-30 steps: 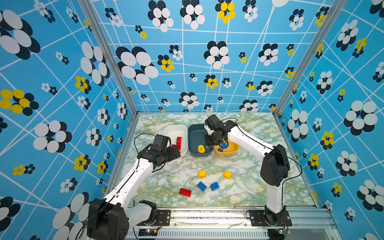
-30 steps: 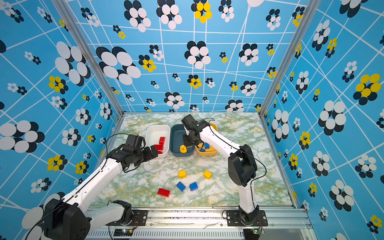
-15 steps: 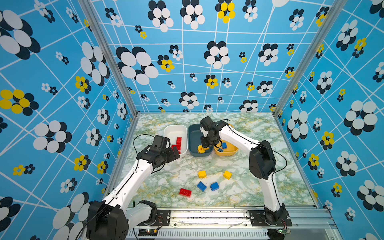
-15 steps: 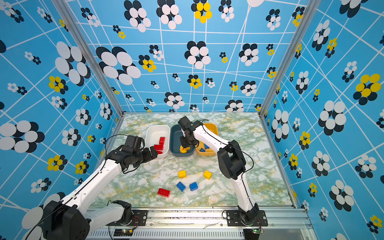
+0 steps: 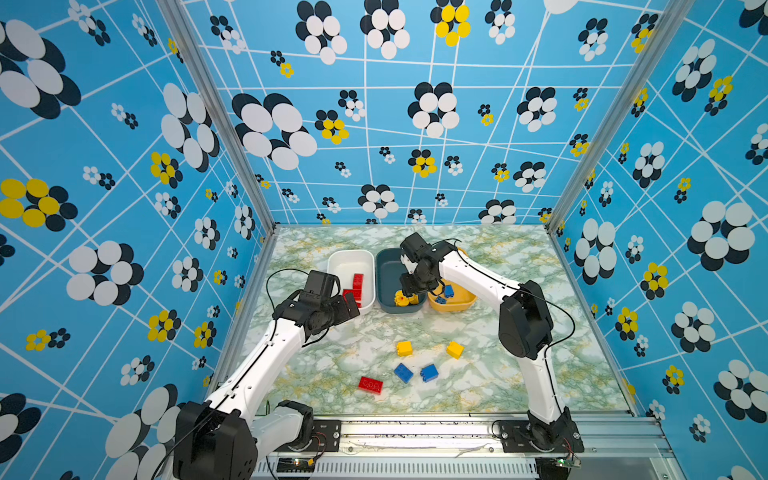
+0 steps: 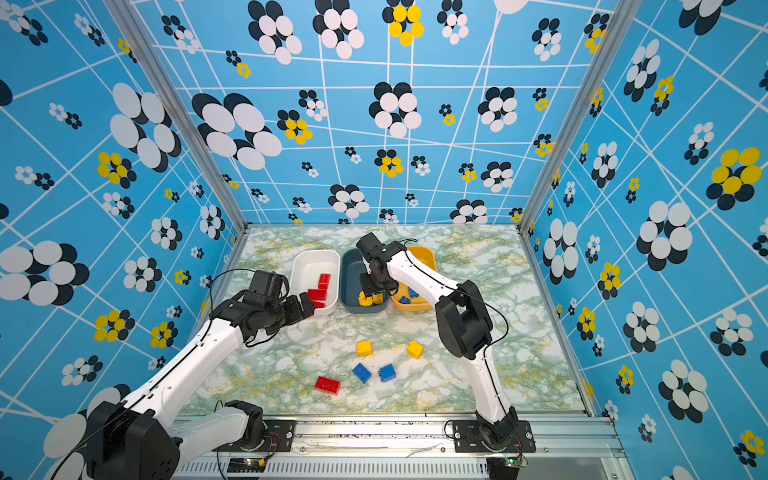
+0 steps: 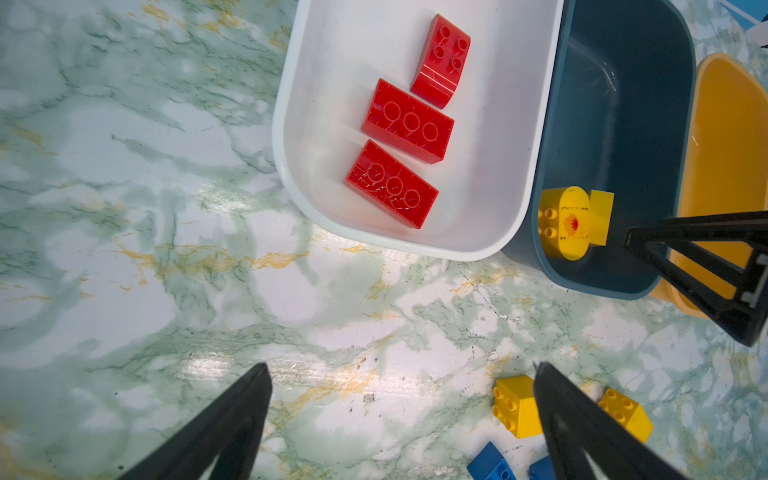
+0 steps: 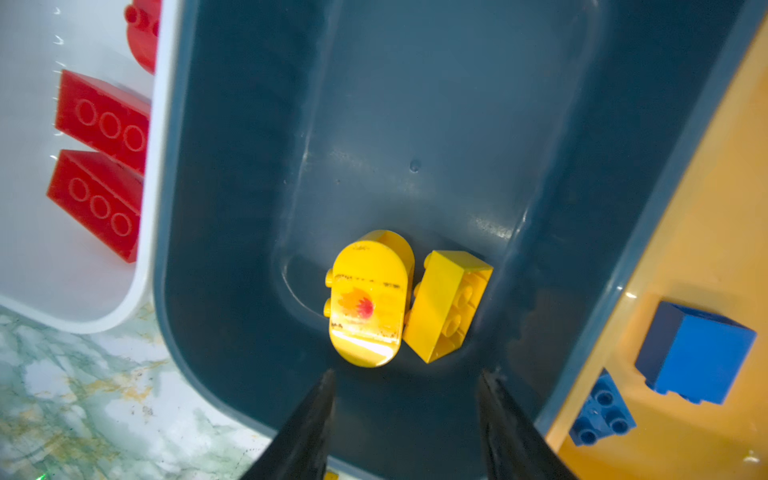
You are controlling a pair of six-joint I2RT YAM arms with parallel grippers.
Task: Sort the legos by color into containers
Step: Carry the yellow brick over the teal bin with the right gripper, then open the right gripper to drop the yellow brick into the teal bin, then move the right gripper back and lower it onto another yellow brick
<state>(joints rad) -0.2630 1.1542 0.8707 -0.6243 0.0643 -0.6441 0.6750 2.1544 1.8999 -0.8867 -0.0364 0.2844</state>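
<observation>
Your left gripper (image 7: pixel 403 368) hung near the white tub (image 5: pixel 345 259), fingers spread wide and empty; three red bricks (image 7: pixel 409 120) lay inside. Over the teal tub (image 8: pixel 415 104), your right gripper (image 8: pixel 407 382) had just parted its fingers, leaving a yellow brick (image 8: pixel 449 303) against the rounded yellow piece (image 8: pixel 368 299). That looked like one more sorted. Five loose legos (image 5: pixel 405 348) remained on the marbled counter (image 5: pixel 498 374), inside blue flowered walls (image 5: pixel 415 124).
</observation>
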